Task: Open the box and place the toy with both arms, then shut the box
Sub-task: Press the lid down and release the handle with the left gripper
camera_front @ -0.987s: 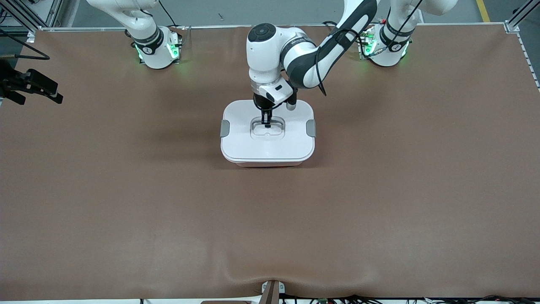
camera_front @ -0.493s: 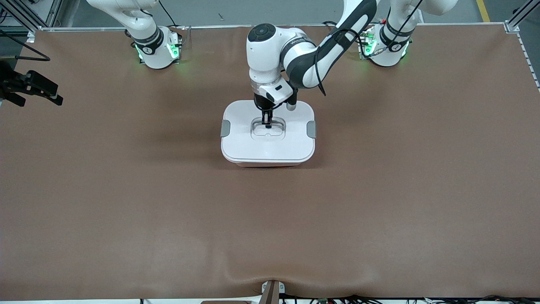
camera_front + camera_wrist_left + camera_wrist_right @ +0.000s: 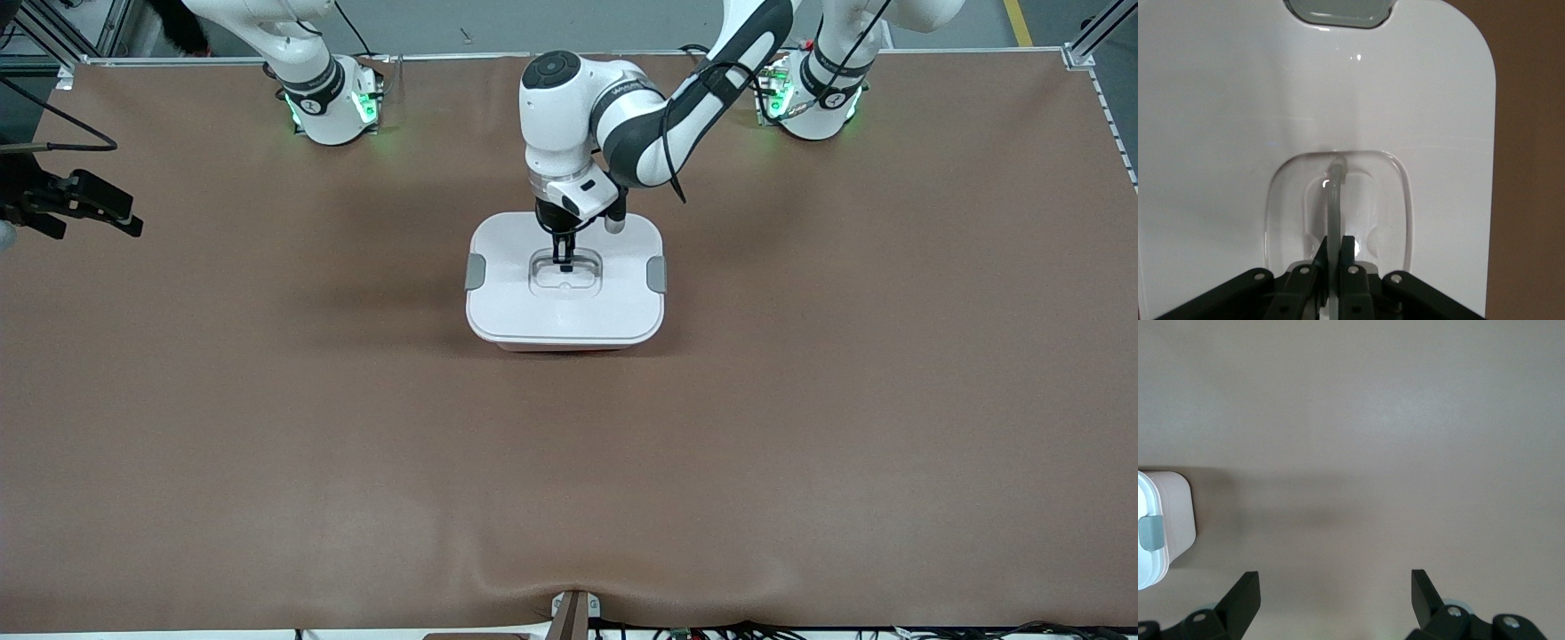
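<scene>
Almost nothing has moved since the earlier frames: only the right gripper (image 3: 93, 206) has shifted a little toward the middle of the table, and the left gripper (image 3: 563, 260) stays where it was on the lid. Going across the front view from its first edge, I count two arms, two grippers, one box (image 3: 564, 283), one white lid (image 3: 613, 307) on it, two grey clips (image 3: 475, 271) at the lid's short ends, and no toy can be seen in any view. The right gripper hangs over the brown table (image 3: 569, 462) at the right arm's end, well apart from the box; in the right wrist view its fingers (image 3: 1245, 599) stand wide apart with nothing between them, and one corner of the box shows at the edge of that view. The left gripper comes down from above into the clear recessed handle (image 3: 1337, 193) in the middle of the lid, and its jaws are pressed narrow around the thin clear bar of that handle. The box stands directly under the left gripper, with the lid closed on it.
</scene>
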Action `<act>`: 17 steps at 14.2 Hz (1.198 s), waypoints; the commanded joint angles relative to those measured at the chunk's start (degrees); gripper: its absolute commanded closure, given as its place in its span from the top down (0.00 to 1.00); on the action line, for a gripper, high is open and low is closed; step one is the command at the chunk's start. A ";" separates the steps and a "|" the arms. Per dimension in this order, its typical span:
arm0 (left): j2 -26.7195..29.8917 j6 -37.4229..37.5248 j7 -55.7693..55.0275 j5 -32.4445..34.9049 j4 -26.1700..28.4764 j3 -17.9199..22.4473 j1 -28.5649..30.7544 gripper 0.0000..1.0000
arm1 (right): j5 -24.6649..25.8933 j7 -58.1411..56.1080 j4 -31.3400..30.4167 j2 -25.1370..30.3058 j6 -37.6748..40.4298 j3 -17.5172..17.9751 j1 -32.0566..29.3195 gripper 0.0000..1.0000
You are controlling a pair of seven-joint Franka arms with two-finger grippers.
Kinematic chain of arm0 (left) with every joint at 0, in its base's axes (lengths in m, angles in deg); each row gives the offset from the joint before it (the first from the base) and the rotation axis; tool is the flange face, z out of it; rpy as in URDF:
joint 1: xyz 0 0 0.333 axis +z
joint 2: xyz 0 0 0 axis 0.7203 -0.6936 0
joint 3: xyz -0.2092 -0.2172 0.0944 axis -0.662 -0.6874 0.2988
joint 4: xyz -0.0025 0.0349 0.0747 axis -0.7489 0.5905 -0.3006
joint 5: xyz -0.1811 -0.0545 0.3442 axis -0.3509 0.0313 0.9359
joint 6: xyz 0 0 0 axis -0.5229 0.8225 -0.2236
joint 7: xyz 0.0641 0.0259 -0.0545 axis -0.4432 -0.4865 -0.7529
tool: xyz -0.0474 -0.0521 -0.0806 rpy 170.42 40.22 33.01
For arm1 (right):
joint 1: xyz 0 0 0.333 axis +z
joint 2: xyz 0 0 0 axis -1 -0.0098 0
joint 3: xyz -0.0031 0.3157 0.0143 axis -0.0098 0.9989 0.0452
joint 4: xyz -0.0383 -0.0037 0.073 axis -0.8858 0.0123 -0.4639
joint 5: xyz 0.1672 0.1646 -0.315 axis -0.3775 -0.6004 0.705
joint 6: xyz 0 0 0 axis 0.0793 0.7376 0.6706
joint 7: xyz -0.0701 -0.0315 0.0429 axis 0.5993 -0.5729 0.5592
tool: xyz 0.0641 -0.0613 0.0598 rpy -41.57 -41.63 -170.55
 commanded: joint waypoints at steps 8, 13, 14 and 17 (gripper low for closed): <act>-2.70 -0.81 -13.36 6.03 -1.19 0.01 -1.64 0.00 | -0.22 -0.40 0.06 0.11 0.28 -0.04 -0.58 1.00; -2.70 -0.64 -13.19 6.20 -1.10 0.01 -1.55 0.18 | -0.22 -0.40 0.15 0.20 0.80 -0.13 -0.84 1.00; -2.70 -0.38 -13.10 6.20 -1.19 0.01 -1.55 0.49 | -0.22 -0.40 0.15 0.20 0.89 -0.22 -0.93 1.00; -2.17 0.15 -12.57 6.20 -1.54 0.01 -1.64 1.00 | -0.57 -0.22 0.15 0.20 1.24 -0.22 -1.64 1.00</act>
